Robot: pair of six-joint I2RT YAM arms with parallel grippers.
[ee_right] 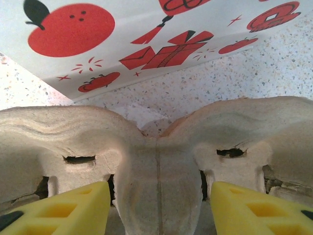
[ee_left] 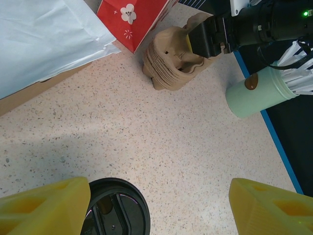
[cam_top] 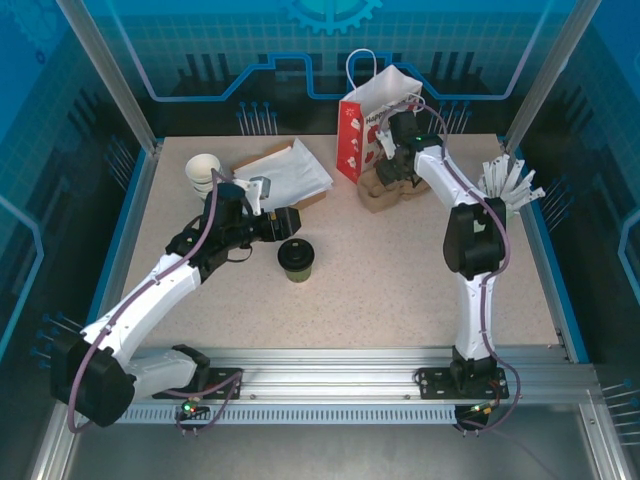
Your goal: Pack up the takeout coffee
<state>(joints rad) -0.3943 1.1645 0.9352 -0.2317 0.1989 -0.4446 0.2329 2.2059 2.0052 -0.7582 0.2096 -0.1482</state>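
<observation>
both arms are built from glossy white links and chunky black joint housings: the left arm (cam_top: 150, 296) and the right arm (cam_top: 470, 310). a thin mauve cable (cam_top: 213, 205) trails along each one. the base plates (cam_top: 455, 379) are black. a small green light (cam_top: 417, 137) glows at the right wrist. the fingers (ee_left: 44, 205) are bright yellow plastic with rectangular cut-outs

Speckled table (cam_top: 400, 290) bears coffee cup (cam_top: 295, 258), red bag (cam_top: 350, 140), pulp trays (cam_top: 383, 194), white cups (cam_top: 203, 171)
</observation>
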